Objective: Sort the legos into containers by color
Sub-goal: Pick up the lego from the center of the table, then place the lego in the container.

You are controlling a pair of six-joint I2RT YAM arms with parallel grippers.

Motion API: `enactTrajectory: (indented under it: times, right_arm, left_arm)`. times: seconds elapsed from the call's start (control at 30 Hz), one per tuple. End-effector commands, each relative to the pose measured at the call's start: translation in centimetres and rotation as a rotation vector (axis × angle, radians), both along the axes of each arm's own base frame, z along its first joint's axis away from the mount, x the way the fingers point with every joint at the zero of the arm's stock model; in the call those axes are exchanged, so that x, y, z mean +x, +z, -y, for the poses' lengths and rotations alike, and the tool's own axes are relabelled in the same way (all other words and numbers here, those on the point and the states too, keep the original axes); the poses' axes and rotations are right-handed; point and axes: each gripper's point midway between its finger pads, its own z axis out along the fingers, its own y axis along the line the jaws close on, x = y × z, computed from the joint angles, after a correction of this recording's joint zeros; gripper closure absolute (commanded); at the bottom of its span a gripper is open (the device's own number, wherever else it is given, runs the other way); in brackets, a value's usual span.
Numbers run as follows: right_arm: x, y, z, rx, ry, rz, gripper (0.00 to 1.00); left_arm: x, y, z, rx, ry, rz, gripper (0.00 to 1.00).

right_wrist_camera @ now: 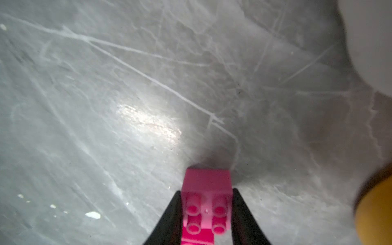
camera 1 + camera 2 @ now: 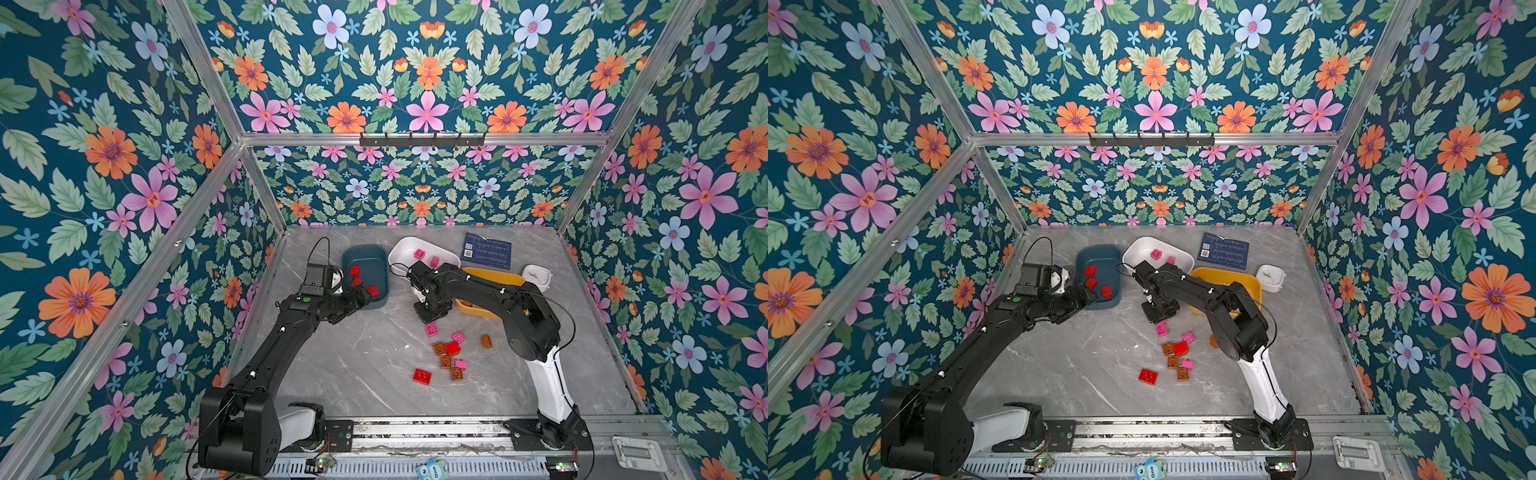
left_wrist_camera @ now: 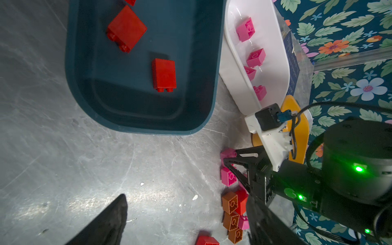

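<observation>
While a pink brick is clamped in the right gripper near the table's middle, the white bin, holding pink bricks, is found just beyond it toward the far edge; the left gripper is seen spread at the teal bin.

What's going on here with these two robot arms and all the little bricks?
Toy bricks are being sorted by color. The right gripper is shut on a pink brick on the table near the yellow bin. The left gripper hangs open by the teal bin, which holds red bricks; the white bin holds pink ones. A mixed pile lies unsorted.
</observation>
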Motion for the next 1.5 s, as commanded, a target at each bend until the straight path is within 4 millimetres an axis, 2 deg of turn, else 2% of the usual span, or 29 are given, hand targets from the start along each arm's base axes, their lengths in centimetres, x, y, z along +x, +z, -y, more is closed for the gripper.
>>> enactTrajectory:
  times: [0.0, 0.13, 0.3, 0.37, 0.53, 0.77, 1.03, 1.1, 1.23, 1.37, 1.47]
  right_arm:
    - [-0.2, 0.1, 0.5, -0.031, 0.004, -0.004, 0.7]
    - [0.1, 1.4, 0.4, -0.025, 0.015, 0.015, 0.71]
    - [1.7, 5.1, 0.0, 0.018, 0.023, 0.084, 0.71]
    - [3.0, 6.7, 0.0, 0.04, 0.021, 0.125, 0.71]
    - [7.2, 8.8, 1.2, 0.066, -0.022, 0.21, 0.71]
    - [13.6, 9.0, 4.4, 0.054, -0.091, 0.284, 0.72]
    - [18.3, 6.8, 5.9, 0.05, -0.133, 0.294, 0.71]
    - [18.9, 6.5, 6.0, 0.049, -0.133, 0.294, 0.65]
    - [19.1, 6.8, 6.2, 0.039, -0.123, 0.298, 0.46]
    - [18.4, 8.6, 6.1, 0.073, -0.109, 0.311, 0.4]
    - [16.7, 10.0, 5.5, 0.128, -0.084, 0.289, 0.4]
  left_arm:
    - [-0.1, -0.1, -0.2, 0.02, -0.012, 0.002, 0.12]
    - [-0.2, -0.1, -0.2, 0.025, -0.013, 0.003, 0.12]
    - [-0.2, 0.2, -0.3, 0.029, -0.012, 0.008, 0.12]
    - [-0.1, 0.3, -0.3, 0.028, -0.013, 0.012, 0.12]
    - [0.3, 0.6, -0.1, 0.016, -0.016, 0.018, 0.12]
    - [0.8, 1.0, 0.1, 0.01, -0.014, 0.028, 0.12]
    - [1.2, 1.2, 0.2, 0.004, -0.012, 0.03, 0.12]
    - [1.2, 1.1, 0.2, 0.005, -0.01, 0.026, 0.12]
    - [1.1, 1.2, 0.1, 0.01, -0.009, 0.026, 0.12]
    - [1.0, 1.2, 0.1, 0.014, -0.01, 0.025, 0.13]
    - [1.0, 1.2, 0.1, 0.015, -0.012, 0.022, 0.12]
